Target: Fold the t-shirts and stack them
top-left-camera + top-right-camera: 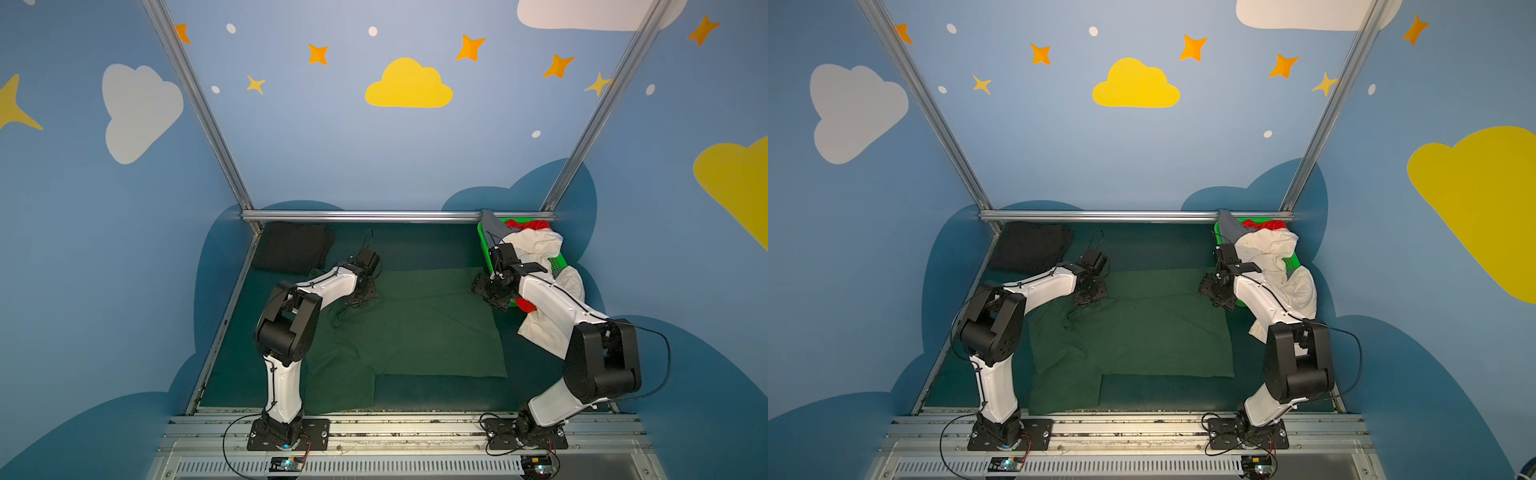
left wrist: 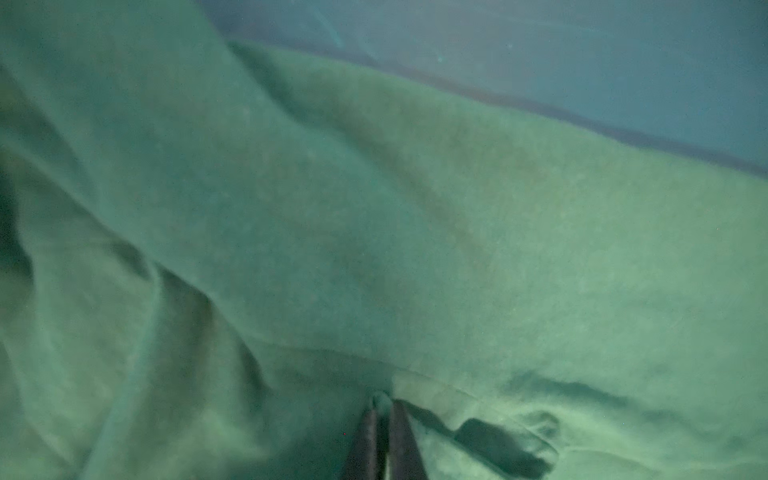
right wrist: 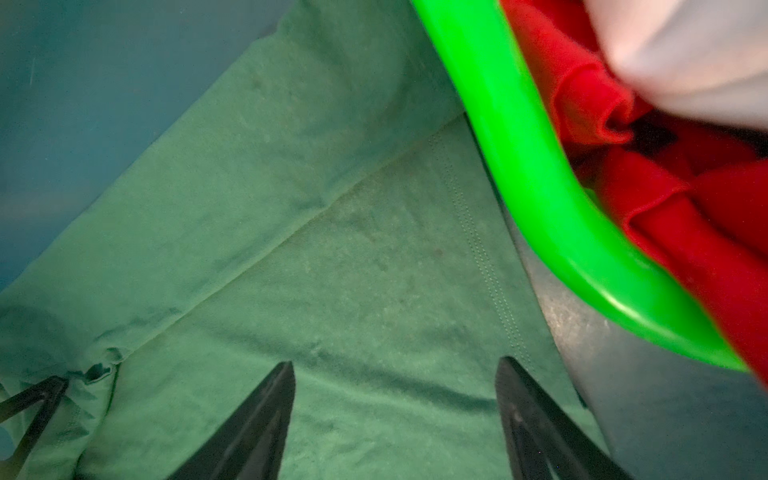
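Note:
A dark green t-shirt point(image 1: 419, 332) point(image 1: 1142, 332) lies spread across the middle of the table, rumpled on its left side. My left gripper point(image 1: 360, 297) point(image 2: 384, 405) is down on its far left part, shut on a small pinch of the green cloth point(image 2: 457, 249). My right gripper point(image 1: 487, 291) point(image 3: 395, 365) hangs open just over the shirt's far right corner point(image 3: 353, 270), nothing between its fingers. A folded black t-shirt point(image 1: 293, 247) rests at the back left. Cream-white point(image 1: 536, 245), red point(image 1: 534, 225) and grey point(image 1: 490, 222) t-shirts are heaped in the basket.
The bright green mesh basket point(image 1: 482, 239) point(image 3: 519, 166) stands at the back right, right beside my right gripper. Its white cloth spills over the rim behind the right forearm. Metal frame rails point(image 1: 374, 216) bound the back and sides.

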Available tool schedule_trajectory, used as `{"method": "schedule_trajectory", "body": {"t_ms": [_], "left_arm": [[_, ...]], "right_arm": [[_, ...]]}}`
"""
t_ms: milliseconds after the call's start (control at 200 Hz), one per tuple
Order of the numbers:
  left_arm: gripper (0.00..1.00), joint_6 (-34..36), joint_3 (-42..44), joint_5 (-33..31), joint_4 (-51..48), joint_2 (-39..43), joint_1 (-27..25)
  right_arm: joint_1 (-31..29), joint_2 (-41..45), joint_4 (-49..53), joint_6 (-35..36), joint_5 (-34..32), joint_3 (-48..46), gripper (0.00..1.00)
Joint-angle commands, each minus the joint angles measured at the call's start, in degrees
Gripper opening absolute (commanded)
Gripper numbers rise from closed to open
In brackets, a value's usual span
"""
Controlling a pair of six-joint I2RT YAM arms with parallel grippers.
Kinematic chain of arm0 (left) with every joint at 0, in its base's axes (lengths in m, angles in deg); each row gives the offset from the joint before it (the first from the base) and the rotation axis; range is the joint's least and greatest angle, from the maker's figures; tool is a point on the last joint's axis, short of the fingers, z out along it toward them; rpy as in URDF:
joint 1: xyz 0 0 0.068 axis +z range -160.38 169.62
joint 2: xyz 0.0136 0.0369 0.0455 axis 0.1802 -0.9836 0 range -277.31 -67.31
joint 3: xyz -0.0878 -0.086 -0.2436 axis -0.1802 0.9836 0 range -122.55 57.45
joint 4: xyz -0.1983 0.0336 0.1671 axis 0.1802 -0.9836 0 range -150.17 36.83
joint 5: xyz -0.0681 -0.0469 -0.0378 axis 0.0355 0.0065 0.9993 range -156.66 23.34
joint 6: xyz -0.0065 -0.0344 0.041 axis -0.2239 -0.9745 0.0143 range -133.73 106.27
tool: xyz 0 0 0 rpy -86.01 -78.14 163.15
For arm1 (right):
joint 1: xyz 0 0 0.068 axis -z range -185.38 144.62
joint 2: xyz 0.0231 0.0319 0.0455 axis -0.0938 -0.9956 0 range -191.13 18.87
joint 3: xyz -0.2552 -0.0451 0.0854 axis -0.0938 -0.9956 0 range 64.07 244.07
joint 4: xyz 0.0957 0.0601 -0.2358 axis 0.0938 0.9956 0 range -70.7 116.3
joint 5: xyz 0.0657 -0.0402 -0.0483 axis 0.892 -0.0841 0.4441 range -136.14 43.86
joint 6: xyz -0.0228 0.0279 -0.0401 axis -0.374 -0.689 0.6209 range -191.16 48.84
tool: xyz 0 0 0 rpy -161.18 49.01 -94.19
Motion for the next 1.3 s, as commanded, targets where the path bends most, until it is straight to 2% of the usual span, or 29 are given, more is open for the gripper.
{"method": "schedule_trajectory", "body": {"t_ms": [0, 420, 681, 961, 1041, 1131, 1201, 1296], "left_arm": [[0.04, -0.9, 0.4, -1.3, -1.0, 0.5, -0.4], [0.04, -3.8, 4.2, -3.2, -1.0, 5.2, -2.7], [0.04, -6.9, 11.0, -6.0, 2.1, 10.6, -6.5], [0.04, -8.0, 12.8, -6.3, 2.6, 10.0, -10.6], [0.2, -7.3, 12.9, -7.9, 2.1, 10.2, -12.0], [0.23, -7.7, 12.4, -11.7, -0.5, 11.1, -13.7], [0.43, -7.7, 13.4, -11.9, -0.1, 13.0, -14.3], [0.55, -8.3, 15.8, -11.2, 1.2, 17.0, -14.9]], "right_arm": [[0.3, 1.4, 1.2, 0.6, -0.2, -0.4, 0.73], [1.6, 2.0, 0.2, 1.2, 1.0, -1.8, 0.7], [1.8, 2.3, -0.5, 1.4, 1.8, -3.0, 0.7], [1.9, 2.7, -0.4, 1.2, 1.2, -4.2, 0.69], [2.0, 2.9, -0.3, 1.2, 1.0, -4.5, 0.69], [2.0, 3.0, 0.2, 1.2, 0.7, -4.6, 0.7], [2.1, 3.2, 0.7, 1.0, 0.4, -4.9, 0.71], [2.0, 3.9, 1.1, 1.1, 0.2, -5.6, 0.71]]}}
